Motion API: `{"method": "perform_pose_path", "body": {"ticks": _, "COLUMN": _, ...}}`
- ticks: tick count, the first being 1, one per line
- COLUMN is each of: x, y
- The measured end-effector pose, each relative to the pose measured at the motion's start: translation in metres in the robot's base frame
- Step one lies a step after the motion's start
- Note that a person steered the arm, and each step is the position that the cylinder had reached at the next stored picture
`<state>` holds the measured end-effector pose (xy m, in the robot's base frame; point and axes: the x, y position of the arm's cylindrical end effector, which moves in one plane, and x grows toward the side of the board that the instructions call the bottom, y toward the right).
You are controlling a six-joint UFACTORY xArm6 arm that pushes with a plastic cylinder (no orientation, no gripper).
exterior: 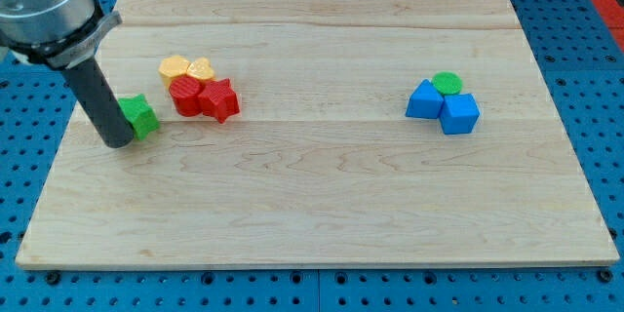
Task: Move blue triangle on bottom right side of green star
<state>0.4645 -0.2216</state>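
The green star point(140, 115) lies at the view's left on the wooden board point(322, 185). My tip point(117, 141) rests on the board right against the star's left side. The blue triangle point(424, 100) lies far off at the view's right, in a cluster with a blue cube point(459, 114) and a green round block point(448, 83). The triangle sits left of the cube and just below-left of the green round block.
A red star point(220, 99) and a second red block point(185, 95) sit just right of the green star, with two yellow blocks point(187, 67) above them. Blue pegboard surrounds the board's edges.
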Motion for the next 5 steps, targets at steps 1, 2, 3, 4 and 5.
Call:
{"method": "perform_pose_path", "body": {"ticks": 1, "x": -0.012, "y": 0.0}}
{"method": "perform_pose_path", "body": {"ticks": 2, "x": -0.025, "y": 0.01}}
{"method": "perform_pose_path", "body": {"ticks": 3, "x": -0.033, "y": 0.021}}
{"method": "perform_pose_path", "body": {"ticks": 4, "x": 0.015, "y": 0.014}}
{"method": "perform_pose_path", "body": {"ticks": 5, "x": 0.035, "y": 0.075}}
